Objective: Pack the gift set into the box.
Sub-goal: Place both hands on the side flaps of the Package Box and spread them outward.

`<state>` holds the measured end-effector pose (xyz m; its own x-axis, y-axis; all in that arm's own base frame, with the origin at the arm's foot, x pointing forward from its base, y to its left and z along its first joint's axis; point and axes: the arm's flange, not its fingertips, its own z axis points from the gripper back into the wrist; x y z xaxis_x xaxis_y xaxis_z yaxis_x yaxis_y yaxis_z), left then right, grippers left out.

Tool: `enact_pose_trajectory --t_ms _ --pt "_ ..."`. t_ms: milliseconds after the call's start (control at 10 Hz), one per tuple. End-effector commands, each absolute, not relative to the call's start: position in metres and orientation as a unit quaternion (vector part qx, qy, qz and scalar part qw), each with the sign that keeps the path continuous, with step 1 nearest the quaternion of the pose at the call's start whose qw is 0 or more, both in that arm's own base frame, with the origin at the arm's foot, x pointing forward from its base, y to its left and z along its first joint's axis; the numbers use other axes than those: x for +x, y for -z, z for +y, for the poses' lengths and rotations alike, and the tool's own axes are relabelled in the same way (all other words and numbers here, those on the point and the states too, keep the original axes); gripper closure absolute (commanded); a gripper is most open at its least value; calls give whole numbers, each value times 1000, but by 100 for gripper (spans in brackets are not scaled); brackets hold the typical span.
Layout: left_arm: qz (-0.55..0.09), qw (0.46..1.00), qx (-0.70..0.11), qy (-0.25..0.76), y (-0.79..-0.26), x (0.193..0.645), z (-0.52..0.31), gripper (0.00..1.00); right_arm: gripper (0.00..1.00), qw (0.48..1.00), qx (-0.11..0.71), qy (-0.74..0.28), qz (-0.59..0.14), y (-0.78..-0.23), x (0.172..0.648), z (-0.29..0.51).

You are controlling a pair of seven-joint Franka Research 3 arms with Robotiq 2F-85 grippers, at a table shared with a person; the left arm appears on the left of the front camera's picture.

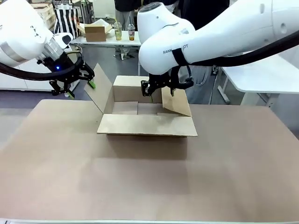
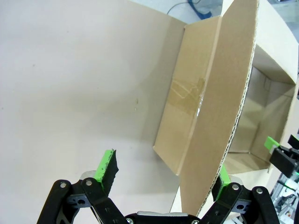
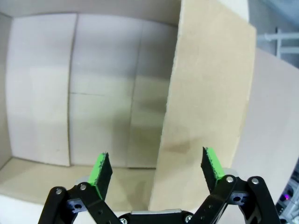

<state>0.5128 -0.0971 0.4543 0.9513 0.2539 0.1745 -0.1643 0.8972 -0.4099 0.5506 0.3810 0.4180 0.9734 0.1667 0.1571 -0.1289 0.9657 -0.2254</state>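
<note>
Box [image 1: 147, 125] mid-desk [image 1: 70, 163], open, seemingly empty. Step: spreading flaps. Left gripper [image 1: 81, 90] straddles 9 o'clock flap [image 1: 99, 91], right gripper [image 1: 167, 87] straddles 3 o'clock flap [image 1: 177, 105]; both spread, unclamped. Next: pinch, fold outward.

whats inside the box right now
Inside the box only its bare cardboard floor shows, with bottom-flap seams; nothing is packed on the visible part. The near strip of floor is hidden behind the front flap, and the right flap covers one side.
</note>
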Motion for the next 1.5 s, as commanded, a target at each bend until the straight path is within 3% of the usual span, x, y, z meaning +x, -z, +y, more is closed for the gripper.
enact_pose_trajectory --t_ms 0,400,800,1200,1400 --pt "-115 968 -191 -115 -457 513 -98 0 0 980 -166 -39 -103 -421 560 381" --pt "-115 968 -191 -115 -457 513 -98 0 0 976 -188 6 -111 -431 551 341" --pt "-115 968 -191 -115 -457 513 -98 0 0 987 -115 42 -107 -478 539 275" --pt "-115 968 -191 -115 -457 513 -98 0 0 991 -57 63 -101 -493 532 229" --pt "-115 968 -191 -115 -457 513 -98 0 0 989 -65 97 -94 -492 530 209"
